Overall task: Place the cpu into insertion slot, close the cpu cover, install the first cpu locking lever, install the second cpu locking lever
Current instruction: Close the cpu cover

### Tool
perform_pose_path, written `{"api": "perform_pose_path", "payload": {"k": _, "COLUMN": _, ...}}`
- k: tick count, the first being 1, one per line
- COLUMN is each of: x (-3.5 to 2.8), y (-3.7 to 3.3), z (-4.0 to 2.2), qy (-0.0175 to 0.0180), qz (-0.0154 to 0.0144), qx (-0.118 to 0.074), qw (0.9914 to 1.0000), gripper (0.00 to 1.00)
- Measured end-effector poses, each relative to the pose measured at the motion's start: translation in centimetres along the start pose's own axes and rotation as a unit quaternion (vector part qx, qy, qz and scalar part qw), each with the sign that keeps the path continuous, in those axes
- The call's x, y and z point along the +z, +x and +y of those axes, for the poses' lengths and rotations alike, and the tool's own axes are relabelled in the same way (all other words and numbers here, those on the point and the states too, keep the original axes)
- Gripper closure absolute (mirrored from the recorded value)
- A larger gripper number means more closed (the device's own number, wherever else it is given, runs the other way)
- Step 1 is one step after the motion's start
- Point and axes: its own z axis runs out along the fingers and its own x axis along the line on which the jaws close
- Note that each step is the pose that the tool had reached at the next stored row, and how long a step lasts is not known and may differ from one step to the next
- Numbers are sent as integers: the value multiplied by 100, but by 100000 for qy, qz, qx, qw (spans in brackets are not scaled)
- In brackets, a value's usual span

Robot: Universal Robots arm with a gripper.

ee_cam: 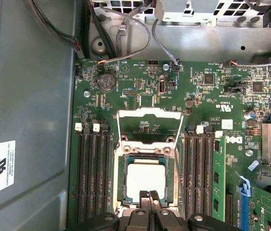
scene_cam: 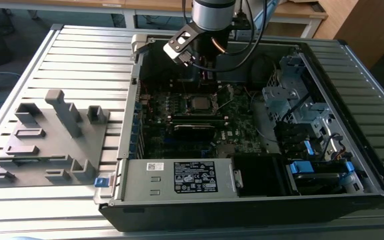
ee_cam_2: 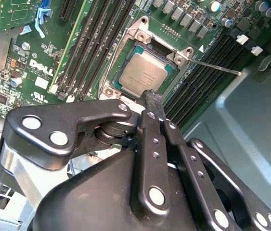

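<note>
The chip [ee_cam: 146,180] sat in its socket [ee_cam: 120,179]; the pincer [ee_cam: 149,194] (pinched shut, apparently empty) hung above, cover [ee_cam: 149,113] not yet closed.

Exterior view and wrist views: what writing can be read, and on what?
Label sticker on the metal box: print too small to read.
White sticker on the case wall: too small to read.
Motherboard: a white logo; other print too small.
cpu top: faint marking, unreadable.
</note>
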Motion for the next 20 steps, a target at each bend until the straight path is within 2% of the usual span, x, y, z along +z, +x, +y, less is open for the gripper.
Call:
{"api": "perform_pose_path", "payload": {"k": 13, "x": 1, "y": 0, "z": 15, "qy": -1, "qz": -1, "qx": 7, "qw": 100000, "gripper": 89}}
{"api": "perform_pose_path", "payload": {"k": 20, "x": 2, "y": -1, "z": 43, "qy": 0, "qz": 1, "qx": 1, "qw": 100000, "gripper": 89}}
